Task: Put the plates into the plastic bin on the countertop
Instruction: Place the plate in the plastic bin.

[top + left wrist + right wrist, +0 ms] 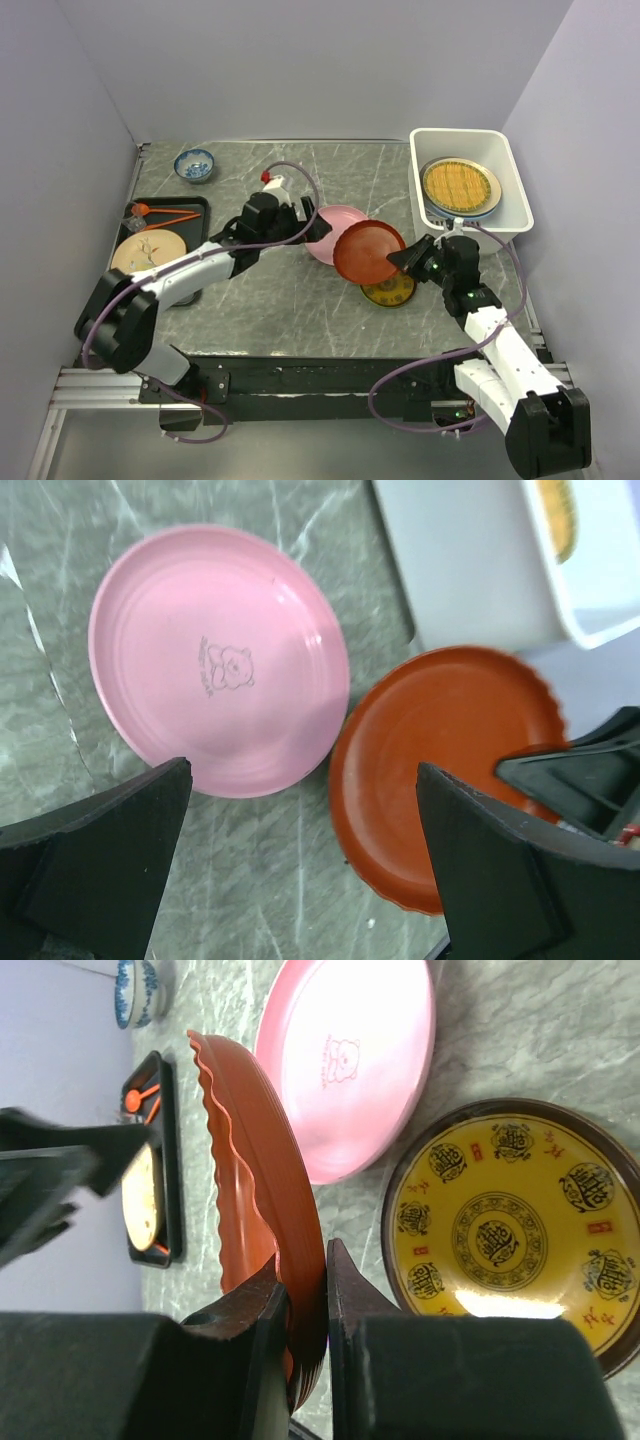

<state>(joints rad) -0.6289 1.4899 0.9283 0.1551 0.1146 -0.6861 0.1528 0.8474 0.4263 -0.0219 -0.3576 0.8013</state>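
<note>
- Right hand (305, 1268) is clamped narrow on the rim of the red-orange plate (255, 1160), one finger on each face.
- Red-orange plate: scalloped edge, plain glossy surface, ridged underside. It is held face up and only slightly tilted, clear of the surface (270, 300), in the middle right area and just short of the bin.
- Pink plate (220, 660) lies flat on the surface just left of the held plate, with a small bear print in its centre. In the top view the red-orange rim overlaps its right edge.
- Yellow plate (500, 1230), dark rim with red character marks, lies flat directly below the held plate, beside the right hand.
- Left hand (300, 855) hangs above the pink plate with its fingers spread wide, gripping nothing. It is close to the red-orange plate's left side.
- Bin (515, 185): white, back right corner of the surface, just beyond the right hand. It holds a yellow grid-patterned plate (460, 186) lying on top of a blue-rimmed one.
- Black tray (197, 206) at the left edge carries a cream plate (148, 250) with a leaf sprig and an orange utensil (172, 216); can't tell what kind.
- Blue-and-white bowl (194, 165) stands back left, behind the tray.
</note>
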